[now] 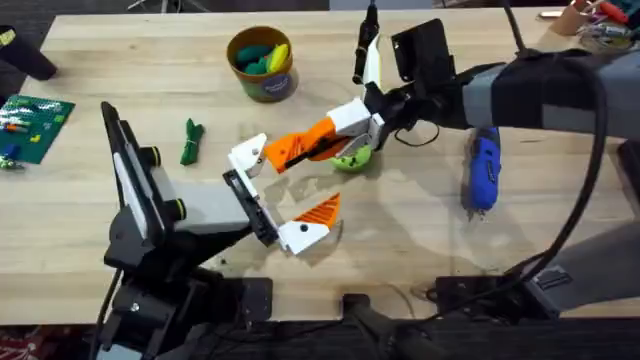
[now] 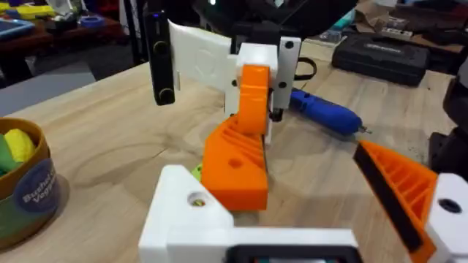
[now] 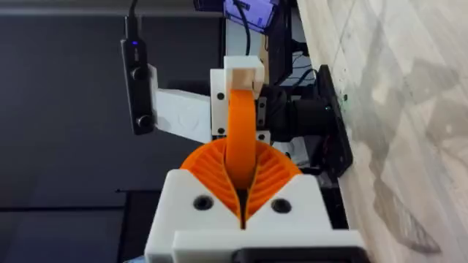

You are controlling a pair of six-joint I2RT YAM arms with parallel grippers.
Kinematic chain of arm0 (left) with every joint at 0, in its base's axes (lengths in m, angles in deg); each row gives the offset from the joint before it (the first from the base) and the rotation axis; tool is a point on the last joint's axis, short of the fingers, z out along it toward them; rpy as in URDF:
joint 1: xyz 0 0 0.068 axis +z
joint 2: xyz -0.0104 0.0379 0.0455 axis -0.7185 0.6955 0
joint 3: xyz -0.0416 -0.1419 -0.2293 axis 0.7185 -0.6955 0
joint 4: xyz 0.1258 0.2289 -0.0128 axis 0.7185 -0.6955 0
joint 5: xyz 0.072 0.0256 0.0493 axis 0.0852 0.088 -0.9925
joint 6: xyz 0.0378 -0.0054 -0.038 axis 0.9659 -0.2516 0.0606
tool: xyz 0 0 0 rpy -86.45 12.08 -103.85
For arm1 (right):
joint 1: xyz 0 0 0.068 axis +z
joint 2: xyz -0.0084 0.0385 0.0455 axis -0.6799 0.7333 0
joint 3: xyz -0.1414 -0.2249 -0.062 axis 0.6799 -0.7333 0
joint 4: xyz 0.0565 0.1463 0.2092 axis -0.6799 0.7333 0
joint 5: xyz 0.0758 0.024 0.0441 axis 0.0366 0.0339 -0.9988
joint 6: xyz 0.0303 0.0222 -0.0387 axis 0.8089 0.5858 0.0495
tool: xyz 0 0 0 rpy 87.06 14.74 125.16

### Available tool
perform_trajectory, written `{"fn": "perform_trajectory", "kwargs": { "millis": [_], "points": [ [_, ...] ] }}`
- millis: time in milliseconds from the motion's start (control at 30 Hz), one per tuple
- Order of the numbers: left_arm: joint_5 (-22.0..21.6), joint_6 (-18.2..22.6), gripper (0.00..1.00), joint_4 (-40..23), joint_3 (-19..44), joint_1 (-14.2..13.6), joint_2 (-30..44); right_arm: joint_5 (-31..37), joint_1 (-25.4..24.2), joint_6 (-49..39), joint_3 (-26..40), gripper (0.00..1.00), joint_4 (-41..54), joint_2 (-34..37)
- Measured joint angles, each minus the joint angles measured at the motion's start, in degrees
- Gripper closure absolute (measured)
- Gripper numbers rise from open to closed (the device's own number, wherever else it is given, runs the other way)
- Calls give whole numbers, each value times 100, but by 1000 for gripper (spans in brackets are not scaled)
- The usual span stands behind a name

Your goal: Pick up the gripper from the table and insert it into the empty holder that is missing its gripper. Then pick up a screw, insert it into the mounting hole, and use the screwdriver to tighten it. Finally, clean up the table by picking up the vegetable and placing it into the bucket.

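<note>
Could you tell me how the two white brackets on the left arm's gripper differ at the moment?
The upper bracket is bare, its mounting hole exposed, while the lower bracket carries a short ribbed orange triangle. The upper bracket has the long orange gripper finger, held by the right gripper, at its edge; nothing approaches the lower bracket. Both are white blocks on the same black rail.

Bucket (image 2: 22,183) — cut off by edge.

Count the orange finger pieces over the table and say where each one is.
2. The gripper, the long wedge, is held in the right gripper near the holder. A shorter ribbed triangle sits on the left arm's other bracket.
</note>
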Motion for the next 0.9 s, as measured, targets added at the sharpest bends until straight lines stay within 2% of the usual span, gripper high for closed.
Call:
{"fn": "perform_trajectory", "kwargs": {
  "millis": [500, 667, 900],
  "points": [
    [7, 0, 16, 0, 0, 0, -1, 8, 88, 206, 0, 981, -29, 6],
    [7, -4, 16, 0, 0, 0, 0, 5, 117, 227, 0, 981, -485, 136],
    [4, -4, 16, 0, 0, 0, 0, 29, 171, 229, 0, 981, -538, 136]
  ]
}}
